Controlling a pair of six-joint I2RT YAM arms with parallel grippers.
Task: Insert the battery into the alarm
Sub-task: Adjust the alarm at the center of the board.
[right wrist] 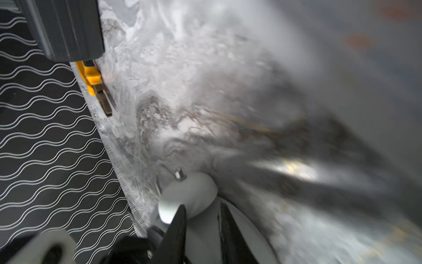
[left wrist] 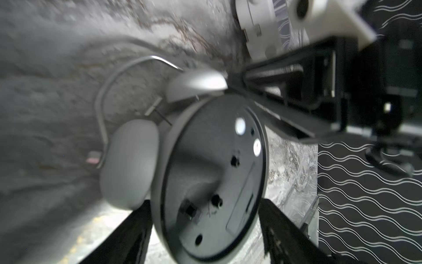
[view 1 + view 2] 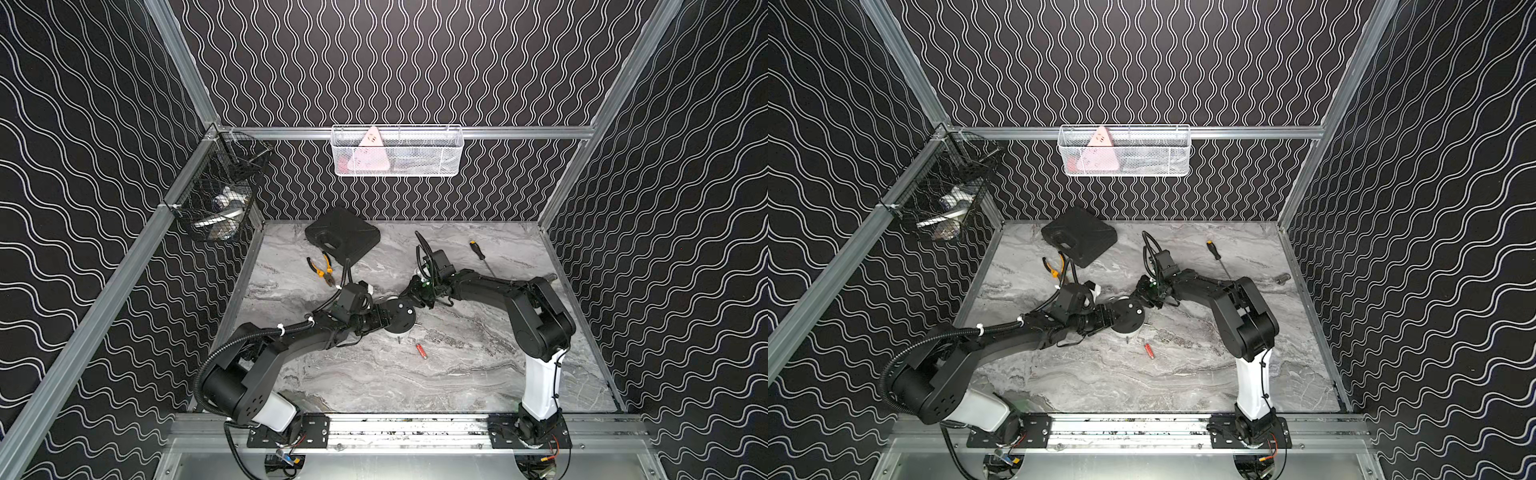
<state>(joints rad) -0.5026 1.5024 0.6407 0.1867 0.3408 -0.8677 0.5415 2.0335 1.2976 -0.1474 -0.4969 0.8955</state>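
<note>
Facing away, alarm (image 3: 400, 314) dial hidden

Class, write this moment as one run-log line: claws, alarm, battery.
left claw: shut on alarm | right claw: shut on alarm rim | battery: on table, untouched | stage: not inserted

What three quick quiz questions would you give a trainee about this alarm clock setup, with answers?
1. True or false: the red battery is inside the alarm clock.
2. Nearest the black tool case lie: A pliers, B battery, C alarm clock.
3. What does the left pincer grip?
Key: 1 false; 2 A; 3 the alarm clock.
</note>
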